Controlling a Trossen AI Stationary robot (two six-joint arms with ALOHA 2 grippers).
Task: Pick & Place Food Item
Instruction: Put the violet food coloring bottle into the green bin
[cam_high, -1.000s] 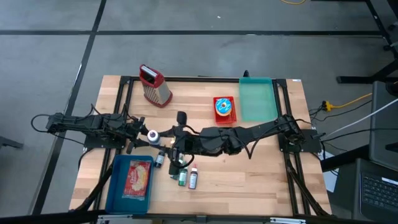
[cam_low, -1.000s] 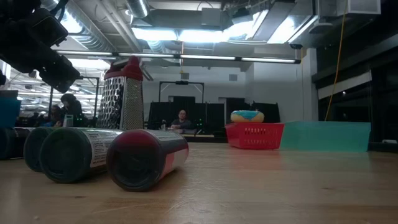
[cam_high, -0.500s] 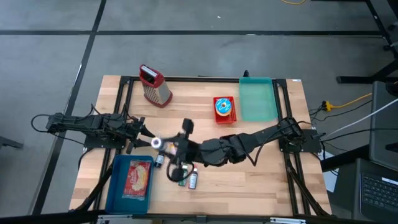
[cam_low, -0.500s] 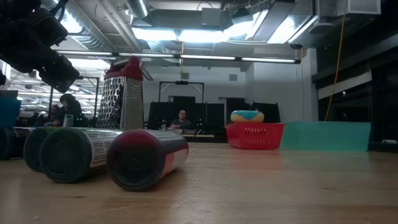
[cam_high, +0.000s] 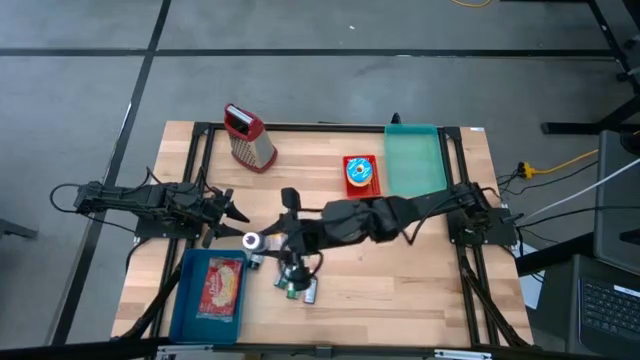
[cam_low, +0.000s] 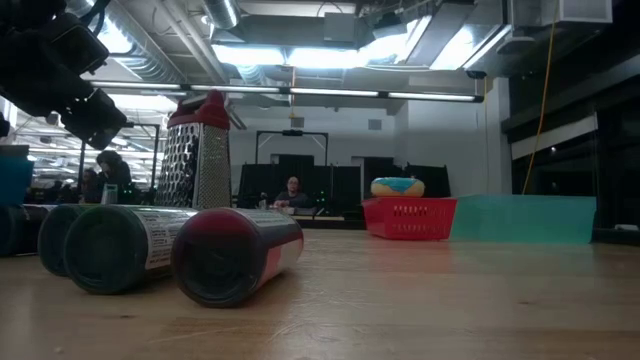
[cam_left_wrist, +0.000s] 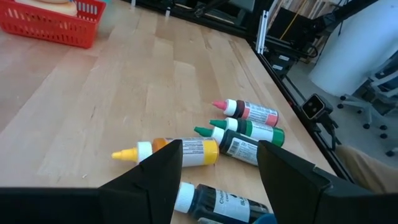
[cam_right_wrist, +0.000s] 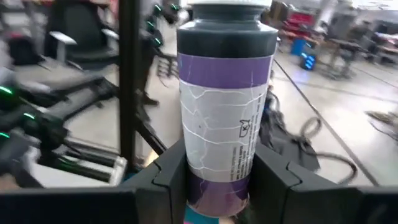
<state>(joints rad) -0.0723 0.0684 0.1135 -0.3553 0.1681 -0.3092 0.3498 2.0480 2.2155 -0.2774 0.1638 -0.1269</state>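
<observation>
**Right arm holds purple-banded bottle over mid-bench; left arm waits, jaws apart**

Bench (cam_high: 420, 280): bare wood across the right front and the middle rear, open room there. Clutter sits toward the left front.

Count, high view: one box grater (cam_high: 249, 139) at rear left; one red basket (cam_high: 361, 175) with one blue-iced doughnut (cam_high: 359, 172), touching a teal tray (cam_high: 414, 160) at rear right; one blue bin (cam_high: 210, 292) at the front left edge, holding a red-and-white food packet (cam_high: 222, 286).

Squeeze bottles, left wrist view: five lying on the wood in a loose cluster — yellow (cam_left_wrist: 169, 150), pink-tipped (cam_left_wrist: 246, 112), green (cam_left_wrist: 247, 130), dark green (cam_left_wrist: 241, 148), one dark with white neck (cam_left_wrist: 214, 200).

Right gripper (cam_high: 262, 240): reaches across from the right, above the bench centre-left, just behind the bottle cluster. Jaws clamped on a purple-banded bottle (cam_right_wrist: 224, 106) with a white cap; the bottle stands upright between the fingers (cam_right_wrist: 171, 171) in the right wrist view.

Left gripper (cam_high: 232, 213): near the left edge, just behind the blue bin, close beside the right gripper. Jaws apart, nothing between them; the yellow bottle lies just beyond the fingers (cam_left_wrist: 155, 177).

Low view: four bottles lie end-on in front; grater, basket and tray stand behind.
</observation>
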